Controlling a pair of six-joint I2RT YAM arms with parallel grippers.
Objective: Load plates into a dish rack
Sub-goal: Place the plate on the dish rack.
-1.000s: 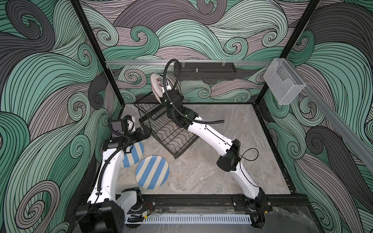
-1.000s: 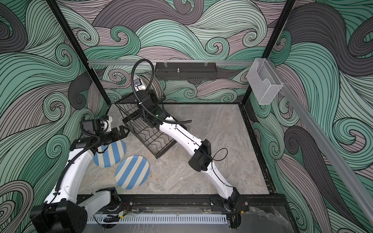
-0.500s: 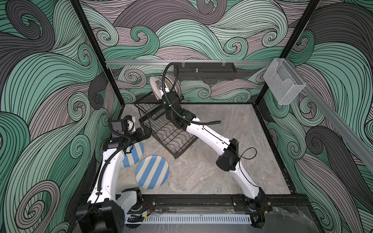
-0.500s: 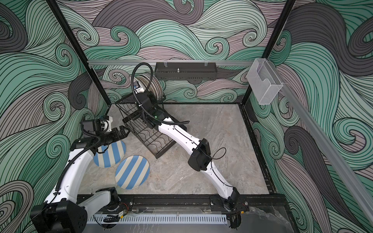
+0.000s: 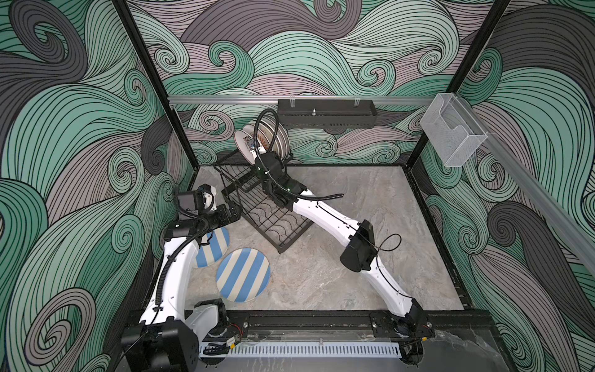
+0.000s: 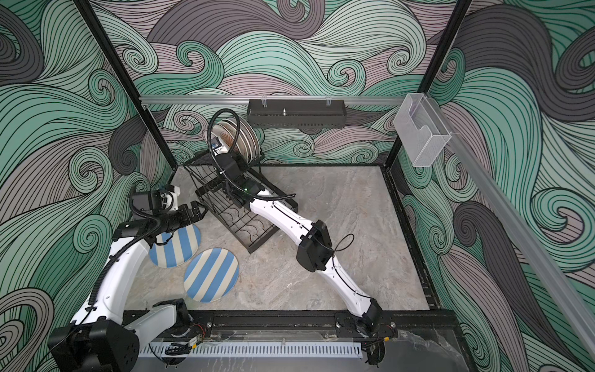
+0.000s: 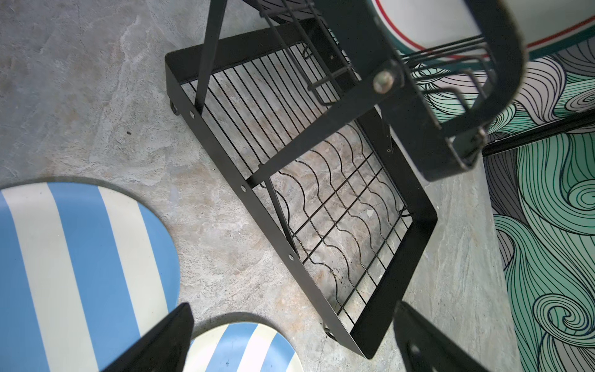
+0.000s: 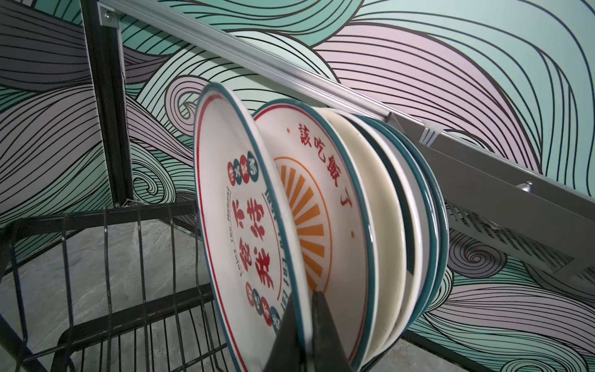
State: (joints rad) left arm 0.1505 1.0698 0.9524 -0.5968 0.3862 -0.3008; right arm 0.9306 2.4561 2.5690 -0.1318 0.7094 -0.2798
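The black wire dish rack [image 5: 273, 222] stands at the back left of the table. Several plates [image 5: 277, 138] stand on edge in its raised shelf. My right gripper [image 8: 304, 293] is shut on the lower rim of a white plate with red characters [image 8: 238, 225]. It holds that plate upright over the shelf's wires, just in front of the sunburst plate [image 8: 322, 193]. Two blue-and-cream striped plates [image 5: 243, 275] [image 5: 214, 246] lie flat on the table left of the rack. Above them, beside the rack's near corner [image 7: 396, 283], my left gripper [image 7: 293, 306] hangs open and holds nothing.
A black perforated tray [image 5: 326, 114] hangs on the back rail just behind the racked plates. A silvery wire-mesh box [image 5: 450, 128] is fixed to the right rail. Black frame posts [image 5: 180, 135] and patterned walls close in the table.
My right arm has moved slightly down with the plate still in its grip. The left arm and the striped plates have not moved.
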